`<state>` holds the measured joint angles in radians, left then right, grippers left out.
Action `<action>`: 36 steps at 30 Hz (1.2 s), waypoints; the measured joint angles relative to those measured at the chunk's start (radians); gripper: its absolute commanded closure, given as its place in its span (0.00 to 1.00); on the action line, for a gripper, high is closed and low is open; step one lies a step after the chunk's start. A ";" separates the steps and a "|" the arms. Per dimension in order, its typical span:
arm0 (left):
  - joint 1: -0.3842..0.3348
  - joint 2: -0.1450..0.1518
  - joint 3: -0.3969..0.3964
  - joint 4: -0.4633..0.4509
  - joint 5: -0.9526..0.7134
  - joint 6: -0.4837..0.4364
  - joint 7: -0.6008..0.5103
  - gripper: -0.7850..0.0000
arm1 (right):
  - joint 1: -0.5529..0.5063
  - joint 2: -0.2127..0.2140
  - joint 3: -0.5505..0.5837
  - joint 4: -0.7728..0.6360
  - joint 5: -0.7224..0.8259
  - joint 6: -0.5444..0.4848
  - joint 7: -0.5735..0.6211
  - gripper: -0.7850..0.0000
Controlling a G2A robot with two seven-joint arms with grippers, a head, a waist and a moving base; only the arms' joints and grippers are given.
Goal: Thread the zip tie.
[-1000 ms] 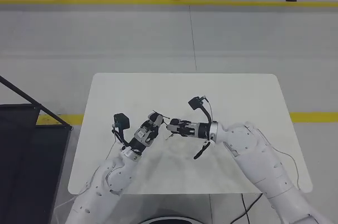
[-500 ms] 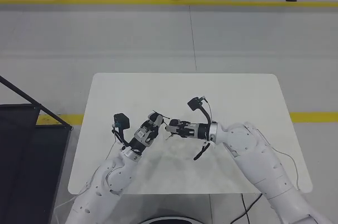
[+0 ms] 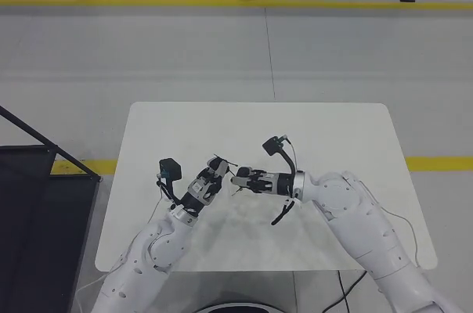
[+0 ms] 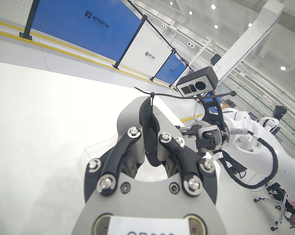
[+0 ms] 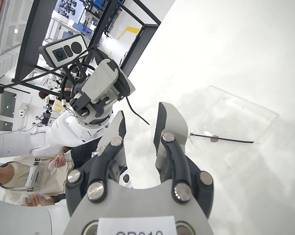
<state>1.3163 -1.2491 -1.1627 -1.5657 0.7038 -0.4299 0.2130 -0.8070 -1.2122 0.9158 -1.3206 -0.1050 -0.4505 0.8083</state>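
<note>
My left gripper [image 4: 147, 103] is shut on a black zip tie [image 4: 186, 97]. One strand crosses above its fingertips, and its blocky end points toward the right arm. In the top view the two grippers meet nose to nose over the table's middle, the left gripper [image 3: 217, 167] just left of the right gripper [image 3: 236, 180]. From the right wrist, the tie's thin tail [image 5: 137, 112] hangs out of the left gripper and ends at the mouth of my right gripper [image 5: 141, 116], which is open and grips nothing.
A second black zip tie [image 5: 222, 139] lies in a shallow clear tray [image 5: 237, 108] on the white table [image 3: 338, 141], under and beside the grippers. A black rack [image 3: 33, 203] stands off the table's left side.
The right gripper has crept slightly toward the left gripper. The left arm keeps still with the tie.
</note>
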 measured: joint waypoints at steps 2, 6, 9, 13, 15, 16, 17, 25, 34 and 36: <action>0.000 0.000 0.000 0.000 0.000 0.000 0.000 1.00 | 0.000 -0.001 -0.001 -0.001 -0.001 0.000 0.002 0.63; 0.000 0.000 0.000 0.000 0.000 0.000 0.000 1.00 | 0.003 -0.002 -0.004 -0.001 -0.003 0.002 0.004 0.64; 0.000 0.000 0.000 0.000 0.000 0.000 0.000 1.00 | 0.004 -0.004 -0.005 0.001 -0.004 0.002 0.005 0.70; 0.000 0.000 0.000 0.000 0.000 0.000 0.000 1.00 | 0.005 -0.005 -0.005 0.003 -0.003 0.000 0.002 0.95; 0.000 0.000 0.000 0.000 0.000 0.000 0.000 1.00 | 0.005 -0.005 -0.005 0.004 -0.004 -0.002 0.002 1.00; 0.000 0.000 0.000 0.000 0.000 0.000 0.000 1.00 | 0.005 -0.006 -0.005 0.005 -0.005 -0.002 0.003 1.00; 0.000 0.000 0.000 0.000 0.000 0.000 0.000 1.00 | 0.005 -0.006 -0.006 0.005 -0.005 -0.003 0.003 1.00; 0.000 0.000 0.000 0.000 0.000 0.000 0.000 0.58 | -0.002 -0.005 0.000 -0.005 -0.006 -0.008 0.003 1.00; 0.000 0.000 0.000 0.000 0.000 0.000 0.000 0.11 | -0.021 0.000 0.019 -0.026 -0.011 -0.002 -0.001 1.00; 0.000 0.000 0.000 0.000 0.000 0.000 0.000 0.11 | -0.024 0.001 0.023 -0.030 -0.011 0.000 -0.003 1.00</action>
<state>1.3163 -1.2491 -1.1627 -1.5657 0.7038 -0.4299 0.2130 -0.8314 -1.2113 0.9393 -1.3505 -0.1160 -0.4502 0.8052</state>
